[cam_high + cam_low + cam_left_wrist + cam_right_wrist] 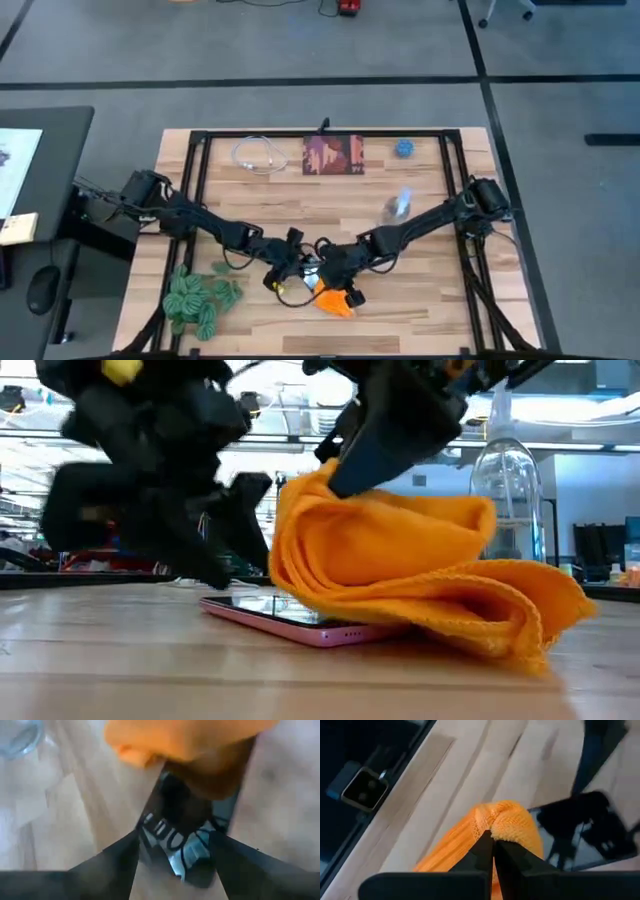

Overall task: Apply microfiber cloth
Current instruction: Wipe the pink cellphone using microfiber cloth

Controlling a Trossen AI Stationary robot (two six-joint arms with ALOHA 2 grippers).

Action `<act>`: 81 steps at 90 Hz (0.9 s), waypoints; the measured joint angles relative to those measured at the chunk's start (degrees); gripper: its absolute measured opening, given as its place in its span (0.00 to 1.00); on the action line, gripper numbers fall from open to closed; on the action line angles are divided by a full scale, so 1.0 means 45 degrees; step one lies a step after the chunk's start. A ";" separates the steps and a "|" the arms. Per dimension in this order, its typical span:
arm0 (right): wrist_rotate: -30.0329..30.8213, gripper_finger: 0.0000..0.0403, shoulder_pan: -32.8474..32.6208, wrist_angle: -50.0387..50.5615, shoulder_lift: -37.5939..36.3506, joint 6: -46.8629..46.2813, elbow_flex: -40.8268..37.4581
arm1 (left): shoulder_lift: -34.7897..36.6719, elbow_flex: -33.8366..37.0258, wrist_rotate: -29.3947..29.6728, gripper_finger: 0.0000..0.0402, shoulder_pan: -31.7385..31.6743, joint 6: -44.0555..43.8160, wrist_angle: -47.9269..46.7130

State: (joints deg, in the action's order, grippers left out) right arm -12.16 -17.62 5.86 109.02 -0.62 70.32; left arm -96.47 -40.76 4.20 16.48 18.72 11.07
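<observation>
**Cloth pinched over phone, near table's front edge**

Wooden slat table (300, 205) with a black frame fills your high view; both arms meet low at the front middle. Right gripper (493, 851) is clamped on a fold of the microfiber cloth (400, 565), fingers pressed together with orange fabric bunched at the tips. Your low view shows what the overhead can't: the cloth drapes over one end of a smartphone (290, 622) lying flat, pink edge showing, screen partly bare. Left gripper (175, 855) sits just beside the cloth, fingers spread apart on either side of the phone in its wrist view. The high view gives you the rest: green plant (197, 297) at the front left, white cable (258, 155), dark red printed square (334, 155), blue ball (404, 148), clear bottle (398, 205) mid-right.
</observation>
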 joint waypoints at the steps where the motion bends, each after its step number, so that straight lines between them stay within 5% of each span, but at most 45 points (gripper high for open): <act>1: -0.0001 0.00 0.0025 -0.0111 0.0003 -0.0034 -0.0043 | -0.0038 -0.0003 -0.0070 0.53 -0.0041 0.0018 0.0038; 31: -0.0433 0.00 0.0842 -0.1765 0.0908 -0.0332 -0.0266 | -0.0641 -0.0028 -0.1408 0.50 -0.0744 0.0010 0.0594; 64: 0.2025 0.00 0.1883 -0.1919 0.1465 -0.0713 -0.0272 | -0.0631 -0.0028 -0.2115 0.49 -0.1107 -0.0381 0.0057; 81: 0.1179 0.00 0.1798 -0.1582 0.1431 -0.0874 -0.0272 | -0.0626 -0.0032 -0.2198 0.49 -0.1261 -0.0561 -0.0384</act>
State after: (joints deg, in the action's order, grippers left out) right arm -6.86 -9.53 -1.26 115.46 -4.55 69.10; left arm -99.29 -40.91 -5.69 10.81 16.20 9.34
